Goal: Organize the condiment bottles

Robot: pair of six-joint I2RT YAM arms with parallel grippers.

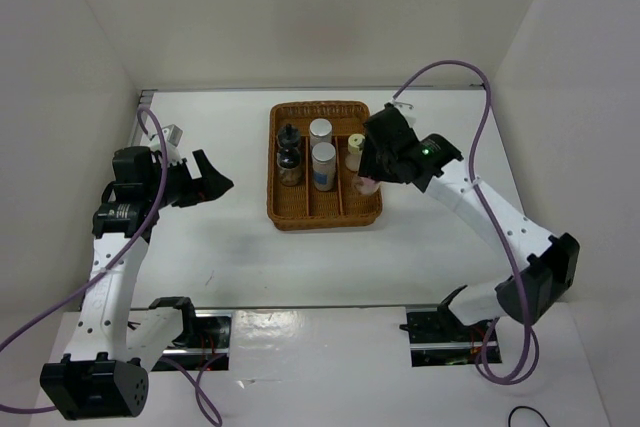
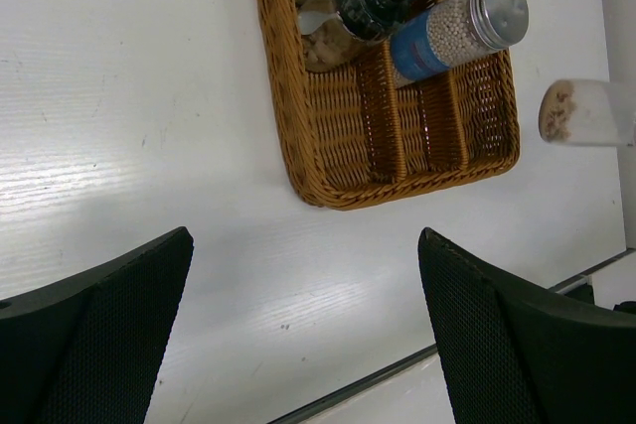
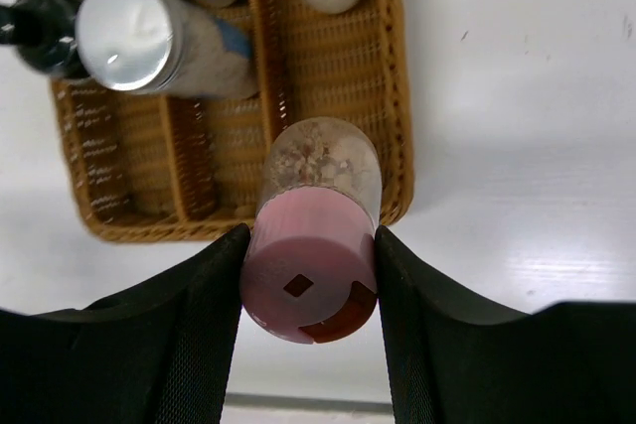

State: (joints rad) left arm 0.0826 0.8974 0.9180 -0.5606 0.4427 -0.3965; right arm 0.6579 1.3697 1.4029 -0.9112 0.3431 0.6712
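My right gripper [image 3: 310, 290] is shut on the pink-capped bottle [image 3: 313, 255] and holds it above the near right corner of the wicker tray [image 3: 396, 96]; it also shows in the top view [image 1: 367, 184]. In the tray stand two black-capped bottles [image 1: 289, 161], two silver-capped bottles [image 1: 322, 165] and a yellow-green-capped bottle [image 1: 355, 151]. My left gripper [image 1: 212, 180] is open and empty over the table left of the tray. In the left wrist view the held bottle's base [image 2: 584, 112] hangs right of the tray [image 2: 397, 146].
White walls enclose the table on three sides. The near ends of the tray's compartments [image 1: 322, 205] hold nothing. The small grey camera on my left wrist is near the back left corner.
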